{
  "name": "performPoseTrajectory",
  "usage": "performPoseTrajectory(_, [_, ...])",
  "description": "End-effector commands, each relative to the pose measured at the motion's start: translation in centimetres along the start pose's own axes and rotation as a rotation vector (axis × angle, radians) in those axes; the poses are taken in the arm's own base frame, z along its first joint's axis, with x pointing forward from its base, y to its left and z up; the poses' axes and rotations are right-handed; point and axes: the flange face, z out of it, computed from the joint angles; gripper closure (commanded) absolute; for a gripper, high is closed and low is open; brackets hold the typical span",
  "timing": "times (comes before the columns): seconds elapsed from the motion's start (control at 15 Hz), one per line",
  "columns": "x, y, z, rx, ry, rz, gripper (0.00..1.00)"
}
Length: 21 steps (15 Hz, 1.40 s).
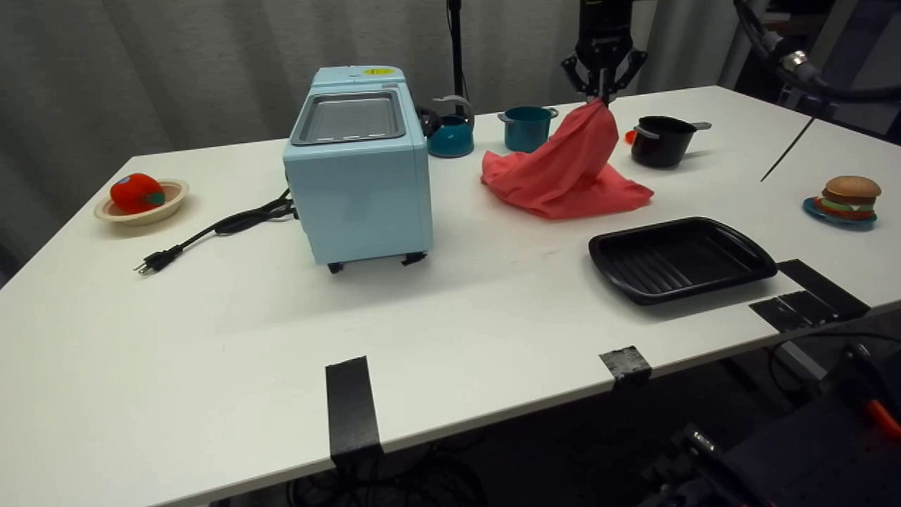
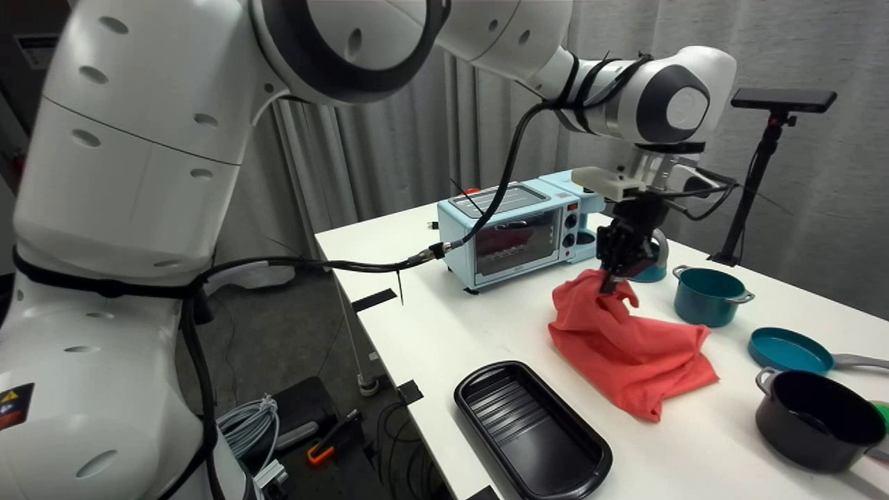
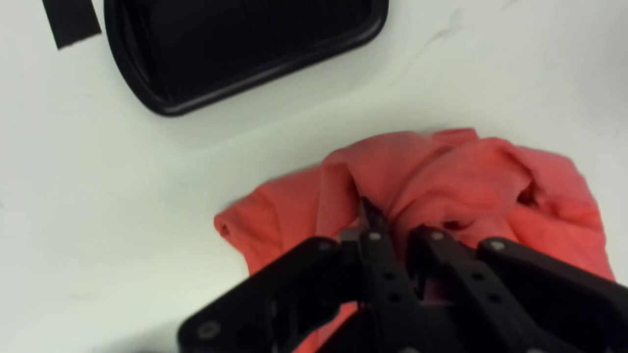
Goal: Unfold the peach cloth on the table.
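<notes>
Over the counter [image 1: 211, 338], hand [image 1: 602, 97] has cloth [image 1: 566, 184] pinched up top w/ rest draping below, prob pull sideways imo

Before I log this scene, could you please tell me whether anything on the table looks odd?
A black power cord leads from the blue toaster oven to a plug lying loose on the table, so the oven looks unplugged. No spill or damage stands out.

In an exterior view the white arm [image 2: 149, 132] at left bears grey dimples [image 2: 85, 138], dark joint rings [image 2: 347, 81], black cable [image 2: 333, 264] and a yellow-triangle label [image 2: 15, 406]; the black hand [image 3: 393, 225] has pale screws [image 3: 208, 329].
</notes>
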Motion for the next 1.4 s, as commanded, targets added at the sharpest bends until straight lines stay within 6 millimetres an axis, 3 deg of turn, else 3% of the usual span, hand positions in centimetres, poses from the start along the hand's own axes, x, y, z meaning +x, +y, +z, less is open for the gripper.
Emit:
performPoseTrajectory(0.0, [-4.9, 0.2, 1.4, 0.002, -0.160, -0.001, 0.97])
performPoseTrajectory(0.07, [-5.7, -0.1, 2.1, -0.016, -0.189, 0.007, 0.65])
performPoseTrajectory(0.2, [-6.7, -0.1, 3.2, -0.034, -0.220, 0.025, 0.56])
performPoseTrajectory(0.4, [-7.3, 0.1, 4.7, -0.051, -0.264, 0.033, 0.34])
performPoseTrajectory(0.67, [-6.0, 0.7, 5.1, -0.010, -0.196, 0.065, 0.04])
performPoseTrajectory(0.73, [-5.2, 0.7, 4.9, 0.012, -0.157, 0.077, 0.00])
performPoseTrajectory(1.0, [-1.8, -0.1, 4.5, 0.078, -0.003, 0.096, 0.00])
performPoseTrajectory(1.33, [2.2, -2.5, 6.8, 0.125, 0.194, 0.137, 0.00])
